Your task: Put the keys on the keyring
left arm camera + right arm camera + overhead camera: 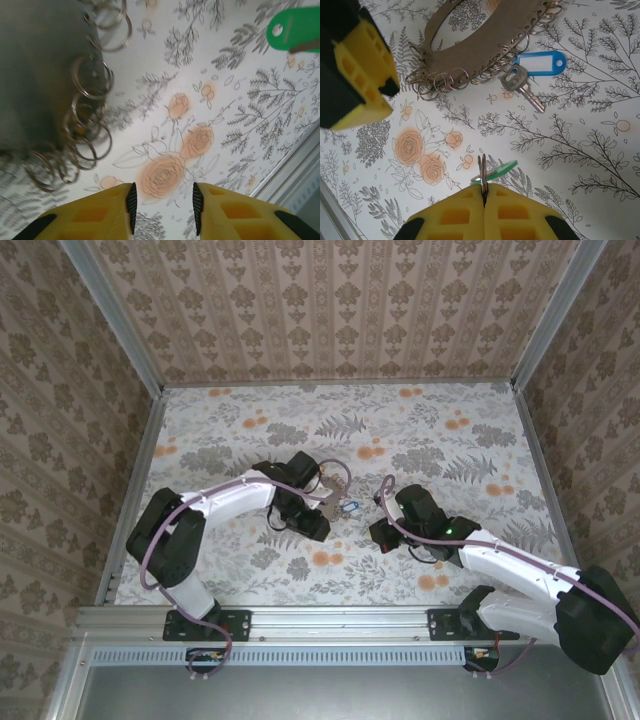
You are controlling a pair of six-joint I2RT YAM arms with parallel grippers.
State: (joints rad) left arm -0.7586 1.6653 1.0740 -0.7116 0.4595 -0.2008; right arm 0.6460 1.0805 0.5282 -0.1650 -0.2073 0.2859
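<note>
Left pincer [318, 526] is hanging over the middle of the table [450, 410] in the top view, just on the near-edge side of the keyring [336, 483]. The right pincer [381, 533] is sitting a bit further toward the right edge. A blue key [350, 507] is lying between the two, right beside the keyring.

On the left wrist cam, the left pincer's yellow fingers [107, 212] are standing apart, with nothing but flowery table showing between them. The keyring is blurring past on the left as a grey strap with a row of silvery rings [90, 125] dangling off it. A green key tag [292, 30] is poking in at the top right.

On the right wrist cam, the right pincer is squeezing together on the green key tag, pinching the little wire ring it hangs from. Beyond that, the keyring is lying flat as a brownish loop. The blue key and its silver blade are resting against the rings on its edge.
</note>
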